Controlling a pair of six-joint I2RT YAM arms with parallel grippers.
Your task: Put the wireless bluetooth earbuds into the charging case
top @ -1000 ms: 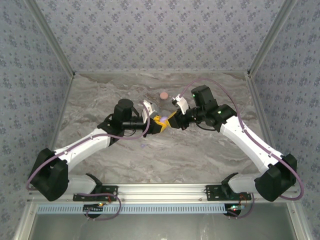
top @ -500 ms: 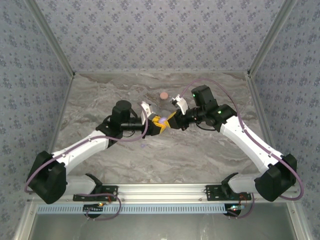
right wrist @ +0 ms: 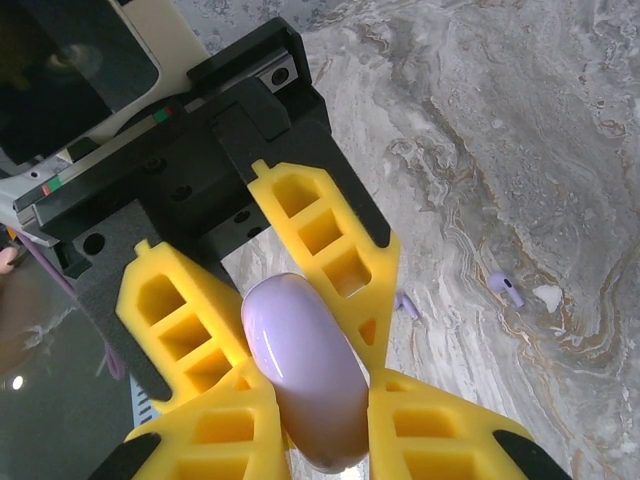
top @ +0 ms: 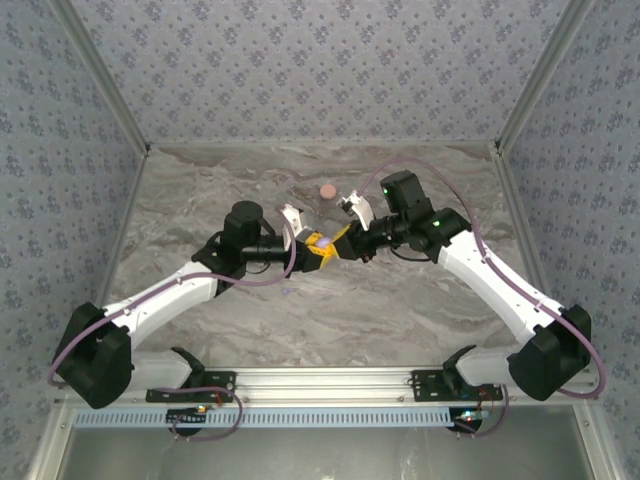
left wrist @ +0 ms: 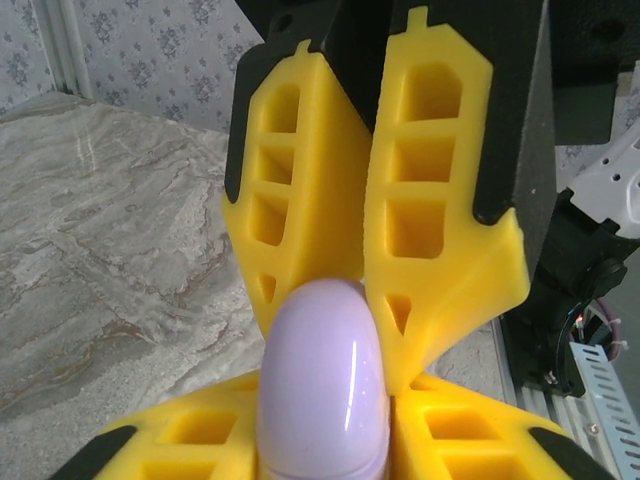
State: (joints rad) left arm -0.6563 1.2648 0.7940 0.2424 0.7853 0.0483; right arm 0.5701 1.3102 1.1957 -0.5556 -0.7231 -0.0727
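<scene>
the glossy, rounded lavender charging case (right wrist: 305,370) is hanging in the air, being pinched between the left gripper (left wrist: 325,430) and the right gripper (right wrist: 320,430). one tiny lavender earbud (right wrist: 507,290) is lying on the marbled table (right wrist: 500,150), and a second earbud (right wrist: 404,303) is lying near it, partly hidden.

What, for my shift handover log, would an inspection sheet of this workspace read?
Surface: marble-pattern table; no spills seen.
Job's things: lavender case held between both grippers; one lavender earbud lies loose on the table, and a second earbud is partly hidden behind a finger.
Clutter: salmon-pink disc further back; small pale fleck by the loose earbud, too small to identify.
Grippers: left gripper and right gripper meet tip to tip, each apparently closed on the case.
Cables: purple cables loop along both arms, away from the fingers.
Surroundings: patterned walls; aluminium rail at the near edge.
</scene>
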